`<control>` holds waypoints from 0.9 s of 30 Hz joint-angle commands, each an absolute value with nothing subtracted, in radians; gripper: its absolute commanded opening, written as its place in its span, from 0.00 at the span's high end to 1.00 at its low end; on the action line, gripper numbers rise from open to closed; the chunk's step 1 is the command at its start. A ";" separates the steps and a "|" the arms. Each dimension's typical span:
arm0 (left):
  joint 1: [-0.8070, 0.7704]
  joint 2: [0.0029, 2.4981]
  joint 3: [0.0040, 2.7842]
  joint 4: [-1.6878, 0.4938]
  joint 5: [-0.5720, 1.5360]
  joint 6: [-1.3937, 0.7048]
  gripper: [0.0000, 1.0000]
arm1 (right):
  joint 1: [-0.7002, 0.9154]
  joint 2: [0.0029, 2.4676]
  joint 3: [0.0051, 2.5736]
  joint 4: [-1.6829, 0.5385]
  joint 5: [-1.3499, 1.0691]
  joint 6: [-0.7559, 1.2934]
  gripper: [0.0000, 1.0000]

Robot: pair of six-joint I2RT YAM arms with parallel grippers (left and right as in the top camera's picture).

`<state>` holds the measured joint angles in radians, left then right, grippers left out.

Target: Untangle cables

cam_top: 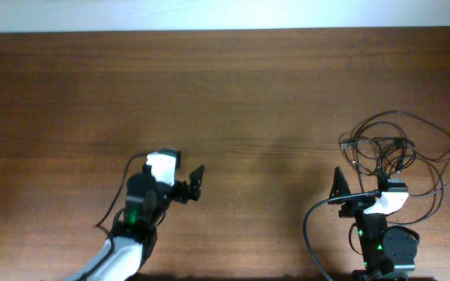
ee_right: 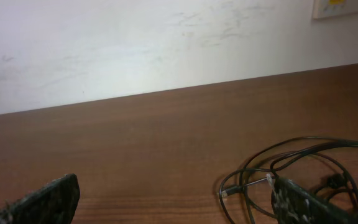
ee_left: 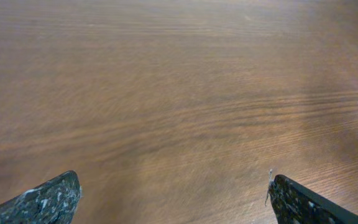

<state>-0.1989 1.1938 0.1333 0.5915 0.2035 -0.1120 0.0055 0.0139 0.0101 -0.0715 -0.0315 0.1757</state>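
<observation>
While left gripper [ee_left: 173, 200] and right gripper [ee_right: 173, 208] gape empty: cables [cam_top: 380, 147] at two o'clock; you pinch no loop.

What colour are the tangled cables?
The cables are black, clearest in the overhead view.

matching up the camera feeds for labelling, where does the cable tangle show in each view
Overhead: cable tangle at the far right, about mid-height.
Left wrist: not in it; only the table shows between the open jaws.
Right wrist: cable tangle at the lower right, lying on the table ahead of the jaws.
Shared landmark: the brown wood-grain table, seen in all three views.
</observation>
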 commanded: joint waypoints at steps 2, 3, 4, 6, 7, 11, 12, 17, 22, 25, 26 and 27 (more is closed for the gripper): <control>-0.134 1.098 0.030 0.605 0.214 -0.119 0.01 | 0.012 0.004 0.006 -0.076 -0.030 0.165 0.02; -0.123 1.074 0.013 0.604 0.214 -0.118 0.01 | 0.012 0.003 0.006 -0.076 -0.030 0.165 0.02; -0.115 1.047 0.009 0.571 0.213 -0.118 0.01 | 0.012 0.004 0.006 -0.076 -0.030 0.165 0.02; -0.103 1.007 0.009 0.511 0.214 -0.118 0.01 | 0.012 0.004 0.006 -0.076 -0.030 0.165 0.02; -0.096 0.981 0.009 0.474 0.213 -0.118 0.01 | 0.012 0.004 0.006 -0.076 -0.030 0.165 0.02; -0.087 0.821 0.009 0.241 0.148 -0.118 0.01 | 0.012 0.004 0.006 -0.076 -0.030 0.165 0.02; -0.087 0.791 0.009 0.190 0.133 -0.118 0.01 | 0.012 0.004 0.006 -0.076 -0.030 0.165 0.02; -0.078 0.632 0.008 0.005 0.088 -0.118 0.01 | 0.012 0.004 0.006 -0.076 -0.030 0.165 0.02; -0.075 0.436 0.008 -0.078 0.077 -0.089 0.01 | 0.012 0.003 0.006 -0.076 -0.030 0.165 0.02; -0.075 0.328 0.008 -0.081 0.070 -0.075 0.01 | 0.012 0.003 0.006 -0.076 -0.030 0.165 0.02; -0.075 0.295 0.008 -0.080 0.070 -0.050 0.01 | 0.012 0.004 0.006 -0.076 -0.030 0.165 0.02; -0.075 0.273 0.008 -0.081 0.065 -0.029 0.01 | 0.012 0.004 0.006 -0.076 -0.030 0.165 0.02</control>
